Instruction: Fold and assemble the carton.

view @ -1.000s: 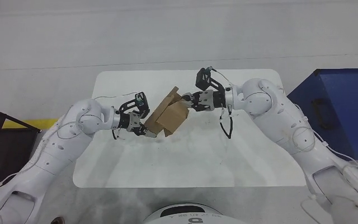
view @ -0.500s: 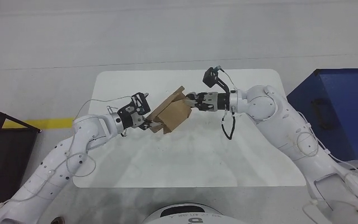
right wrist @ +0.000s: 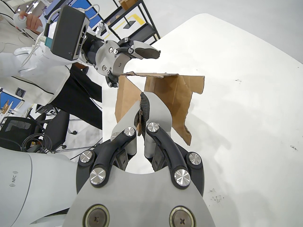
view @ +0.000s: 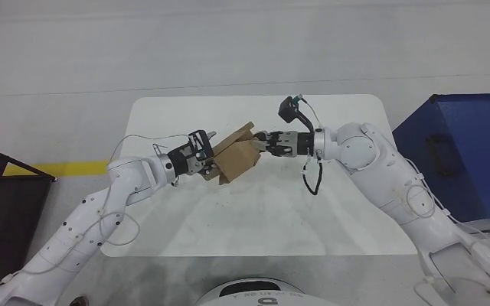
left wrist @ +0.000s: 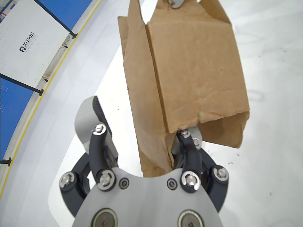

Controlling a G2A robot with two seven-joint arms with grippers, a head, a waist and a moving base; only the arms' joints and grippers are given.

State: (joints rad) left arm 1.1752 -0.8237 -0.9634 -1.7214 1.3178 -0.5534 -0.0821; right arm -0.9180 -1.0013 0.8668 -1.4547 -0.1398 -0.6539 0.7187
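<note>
The right end effector is pinched narrow on one edge of the carton. The left end effector stands wide, one finger outside the carton's opposite end and the other tucked beneath it. The brown carton, partly unfolded and tilted, hangs between them over the white desk.

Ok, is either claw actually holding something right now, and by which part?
The right claw pinches the carton by a flap edge. The left claw is open astride the opposite end, not clamping it.
</note>
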